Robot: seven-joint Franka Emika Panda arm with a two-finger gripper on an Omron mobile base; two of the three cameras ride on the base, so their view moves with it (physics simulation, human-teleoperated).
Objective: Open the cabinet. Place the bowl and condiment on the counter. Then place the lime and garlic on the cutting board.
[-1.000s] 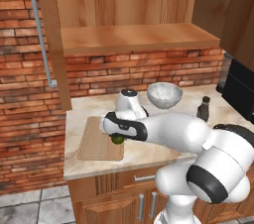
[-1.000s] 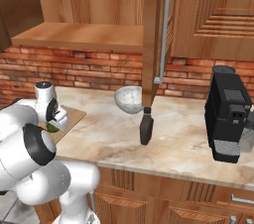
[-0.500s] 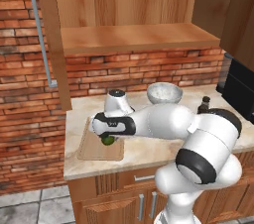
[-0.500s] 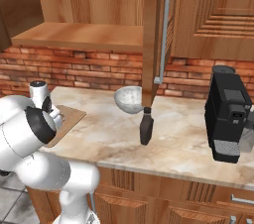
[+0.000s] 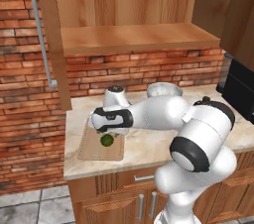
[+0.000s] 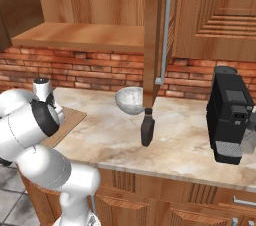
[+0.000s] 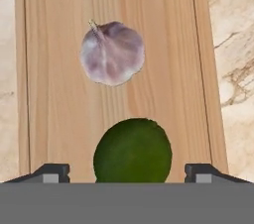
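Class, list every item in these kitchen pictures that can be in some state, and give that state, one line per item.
cabinet: doors open, shelf bare.
bowl: upright on the counter.
bottle: standing upright on the counter, cap on.
garlic: lying on the cutting board.
lime: on the cutting board, between the fingers.
gripper: open, fingers clear of the lime.

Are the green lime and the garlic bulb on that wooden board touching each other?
Apart. In the hand view a strip of bare cutting board shows between the garlic and the lime.
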